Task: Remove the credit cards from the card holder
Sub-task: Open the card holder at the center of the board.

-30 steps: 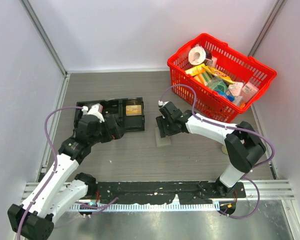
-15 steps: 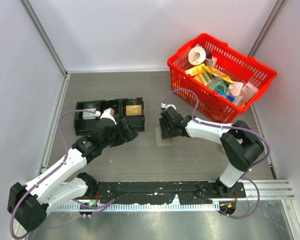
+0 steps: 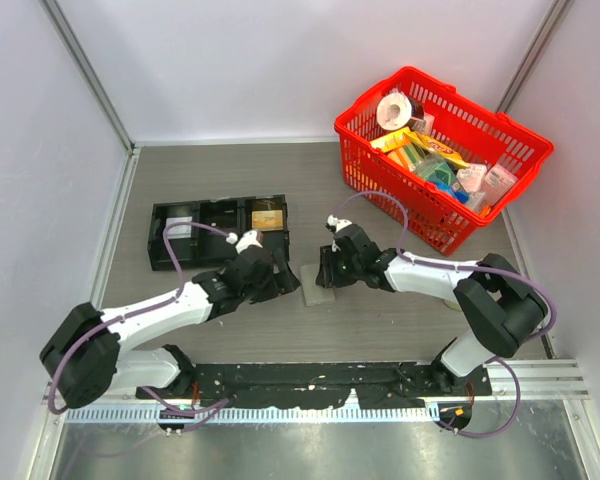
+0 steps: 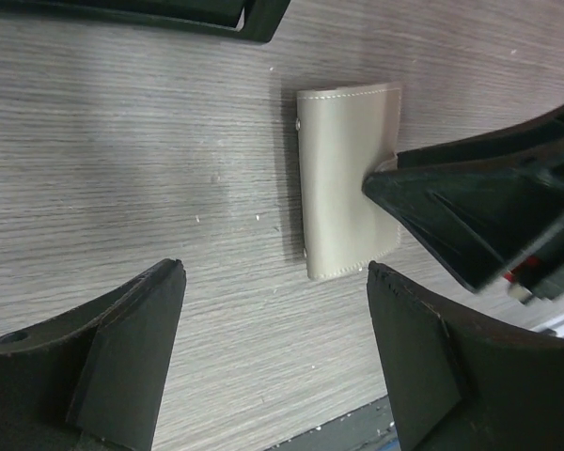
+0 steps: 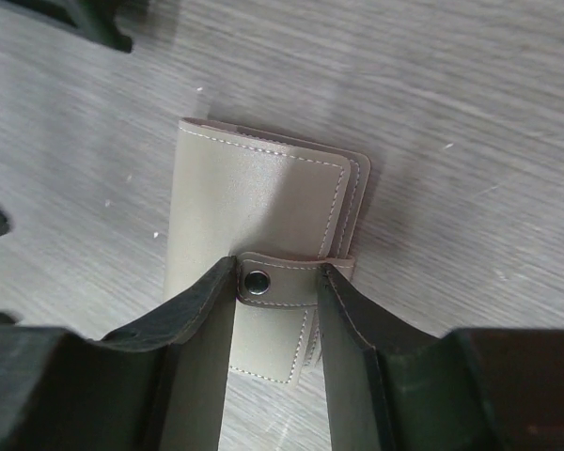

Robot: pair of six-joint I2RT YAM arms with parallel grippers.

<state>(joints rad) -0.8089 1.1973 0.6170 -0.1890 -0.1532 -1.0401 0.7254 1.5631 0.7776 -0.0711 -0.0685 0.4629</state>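
Note:
The card holder (image 3: 317, 288) lies folded shut on the table, grey side up, with its snap strap fastened. No credit cards show; any are hidden inside it. My right gripper (image 3: 327, 272) stands on the card holder (image 5: 254, 202), its jaws closed in on the snap strap (image 5: 280, 282) and touching both of its ends. My left gripper (image 3: 282, 280) is wide open and empty, low over the bare table just left of the holder. In the left wrist view the holder (image 4: 343, 178) lies beyond my open left gripper (image 4: 274, 272), with a right finger (image 4: 479, 207) pressing on its right edge.
A long black three-compartment tray (image 3: 195, 245) lies at the left behind my left arm; its edge shows in the left wrist view (image 4: 169, 14). A red basket (image 3: 520, 135) full of items stands at the back right. Grey walls close in both sides.
My left arm has swung right, from over the black tray to beside the card holder. My right gripper has stayed on the holder, which has slid slightly nearer.

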